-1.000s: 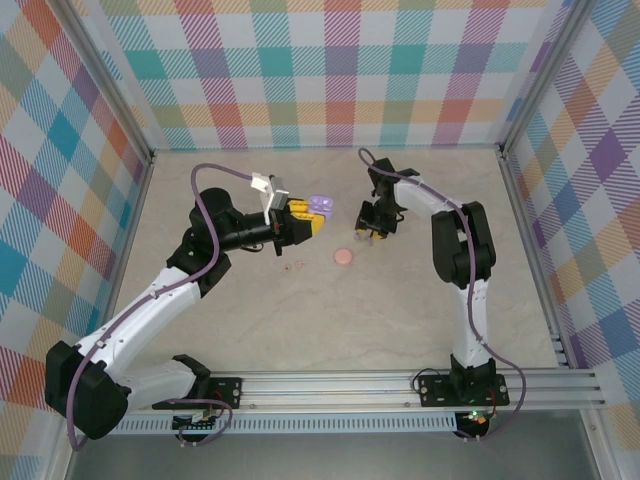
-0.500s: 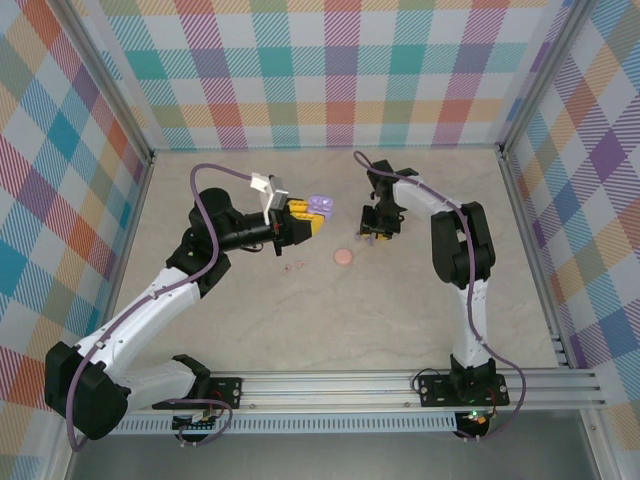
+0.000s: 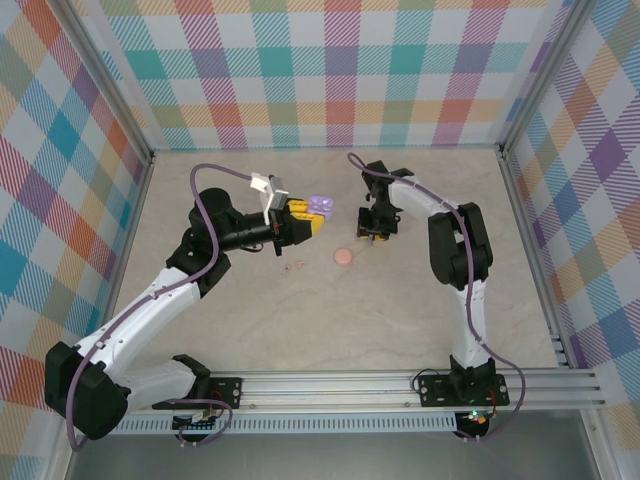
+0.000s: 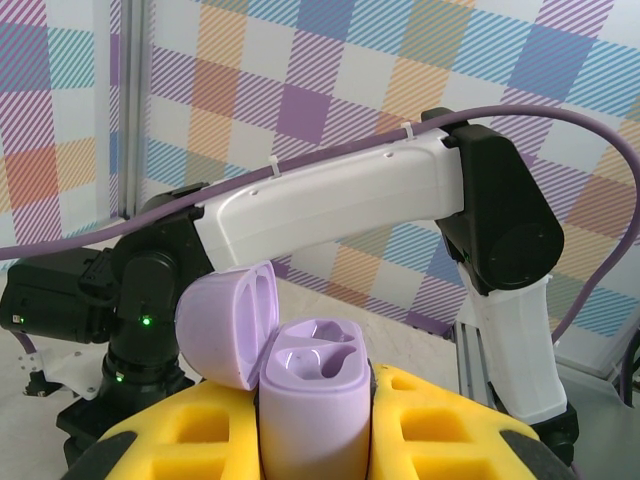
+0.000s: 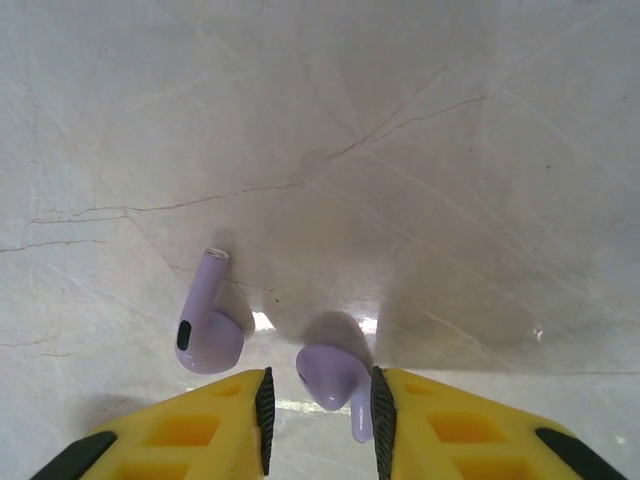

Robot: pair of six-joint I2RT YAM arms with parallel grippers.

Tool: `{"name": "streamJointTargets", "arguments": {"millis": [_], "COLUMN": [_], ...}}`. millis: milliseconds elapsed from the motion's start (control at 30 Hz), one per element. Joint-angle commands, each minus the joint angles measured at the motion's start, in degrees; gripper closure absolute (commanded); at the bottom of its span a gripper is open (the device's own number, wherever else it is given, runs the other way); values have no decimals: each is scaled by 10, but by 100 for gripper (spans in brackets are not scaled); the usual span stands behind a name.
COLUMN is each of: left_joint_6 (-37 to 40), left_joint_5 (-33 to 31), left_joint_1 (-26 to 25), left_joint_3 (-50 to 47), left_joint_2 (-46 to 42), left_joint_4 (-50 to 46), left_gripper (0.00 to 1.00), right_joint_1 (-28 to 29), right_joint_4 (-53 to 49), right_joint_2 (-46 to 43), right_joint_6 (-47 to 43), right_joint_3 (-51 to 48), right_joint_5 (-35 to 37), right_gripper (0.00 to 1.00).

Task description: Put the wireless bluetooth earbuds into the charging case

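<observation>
Fingers (image 4: pixel 180 440) of my left gripper (image 3: pixel 305 218) clamp the purple charging case (image 4: pixel 312 400), its lid (image 4: pixel 228 322) flipped back and both sockets bare. Right of the case, down on the table (image 5: pixel 400 150), my right gripper (image 5: pixel 320 425) stands narrowly parted astride one purple earbud (image 5: pixel 332 372), one pad against its stem, the other a sliver off. A second earbud (image 5: pixel 208 330) lies just beside it. Pickup is, by my reading, the step in hand; next comes a firm pinch, a lift, then a stem-down carry to the case.
</observation>
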Motion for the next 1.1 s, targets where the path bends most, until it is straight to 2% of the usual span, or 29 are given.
{"name": "streamJointTargets", "arguments": {"millis": [0,500,1067], "left_joint_6": [7,6,7], "left_joint_5": [-3,-5,-11], "left_joint_1": [-5,-5,-5], "left_joint_3": [-8,-12,-14], "left_joint_2": [-15,-17,-20], "left_joint_4": [2,2,1], "left_gripper": [90,90,90], "right_joint_1": [5,11,23], "right_joint_4": [-18,-28,-54], "right_joint_2": [10,35,43], "right_joint_6": [-7,-7,-9], "right_joint_3": [15,33,33], "right_joint_5": [10,12,58], "right_gripper": [68,68,69]}}
